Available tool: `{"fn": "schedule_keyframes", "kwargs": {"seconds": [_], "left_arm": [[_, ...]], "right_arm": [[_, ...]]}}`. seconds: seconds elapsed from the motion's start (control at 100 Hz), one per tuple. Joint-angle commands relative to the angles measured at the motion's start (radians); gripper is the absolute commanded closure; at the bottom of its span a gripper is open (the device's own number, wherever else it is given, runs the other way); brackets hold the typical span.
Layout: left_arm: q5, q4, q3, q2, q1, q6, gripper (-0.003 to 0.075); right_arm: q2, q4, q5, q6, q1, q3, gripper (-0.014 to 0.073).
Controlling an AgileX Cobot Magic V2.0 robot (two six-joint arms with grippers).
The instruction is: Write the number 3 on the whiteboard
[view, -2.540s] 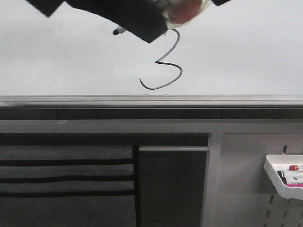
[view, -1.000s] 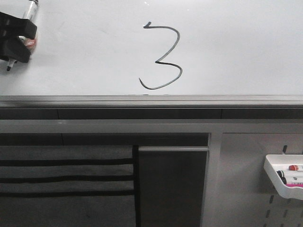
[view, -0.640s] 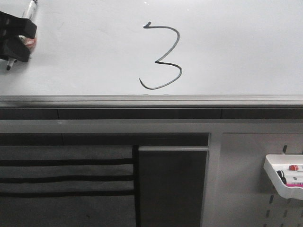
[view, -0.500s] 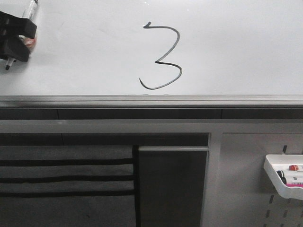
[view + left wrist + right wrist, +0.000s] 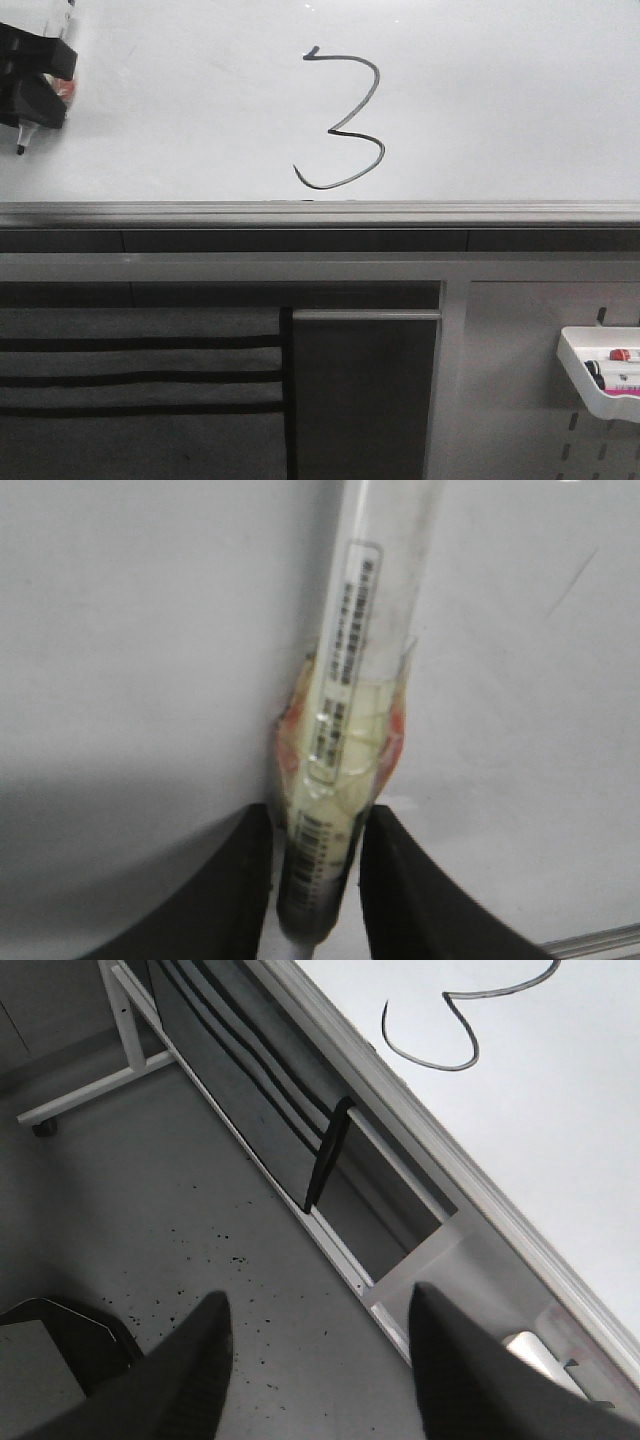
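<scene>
Since the earliest frame, your left pincer point(image 5: 30, 90) has cleared away from the hand-drawn black number 3 point(image 5: 342, 120) and now sits at the far left edge of the front view, so the whole digit shows, tick at its top-left start and hooked tail included. You can see that pincer pinching a clear-barrelled marker with a barcode label point(image 5: 345, 770), its black fingers point(image 5: 400, 900) pressed against the barrel on both sides where tape is wrapped around it. The marker's dark tip point(image 5: 19, 150) points down below the pincer, near the large glossy white whiteboard point(image 5: 520, 110); you cannot tell whether it touches the surface. The 3 lies well to the right of that pincer, just above the dark grey ledge point(image 5: 320, 215) along the board's lower edge. Your right pincer point(image 5: 315, 1360) hangs well away from the board with its fingers point(image 5: 185, 1370) spread and nothing between them; from it you see the lower curve of the 3 beyond the ledge. A small white tray holding markers point(image 5: 600, 375) hangs on the grey pegboard panel at lower right, far from both pincers.
</scene>
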Motion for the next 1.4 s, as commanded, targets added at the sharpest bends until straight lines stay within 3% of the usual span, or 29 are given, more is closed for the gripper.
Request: {"fn": "schedule_keyframes", "kwargs": {"seconds": [0.0, 0.13, 0.25, 0.5, 0.63, 0.86, 1.0, 1.07, 1.31, 1.39], "left_arm": [[-0.057, 0.025, -0.034, -0.028, 0.001, 0.005, 0.0483], [0.055, 0.174, -0.067, -0.064, 0.009, 0.005, 0.0468], [0.208, 0.217, -0.124, -0.143, 0.029, 0.005, 0.0468], [0.464, 0.217, -0.173, -0.401, 0.041, 0.000, 0.0469], [0.544, 0.217, -0.130, -0.541, 0.041, -0.034, 0.0469], [0.484, 0.217, 0.109, -0.809, 0.041, -0.087, 0.0489], [0.370, 0.169, 0.257, -0.933, 0.041, -0.087, 0.0534], [0.287, 0.128, 0.318, -0.973, 0.041, -0.087, 0.0562], [0.095, 0.107, 0.434, -1.001, 0.041, -0.087, 0.0678], [0.036, 0.107, 0.450, -1.001, 0.041, -0.087, 0.0715]], "right_arm": [[-0.010, 0.022, -0.044, 0.003, -0.008, -0.026, 0.0242], [-0.039, 0.020, 0.011, 0.014, -0.008, -0.035, 0.0244], [-0.095, -0.062, 0.073, 0.131, -0.008, -0.060, 0.0244], [-0.234, -0.401, 0.112, 0.740, -0.008, -0.054, 0.0244], [-0.312, -0.408, 0.092, 0.875, -0.008, -0.013, 0.0244], [-0.475, -0.443, -0.026, 0.880, -0.008, 0.106, 0.0244], [-0.542, -0.488, -0.049, 0.880, -0.008, 0.155, 0.0253], [-0.560, -0.495, -0.058, 0.880, -0.008, 0.174, 0.0312], [-0.564, -0.504, -0.098, 0.878, -0.008, 0.228, 0.0643], [-0.564, -0.506, -0.119, 0.878, -0.008, 0.239, 0.0668]]}}
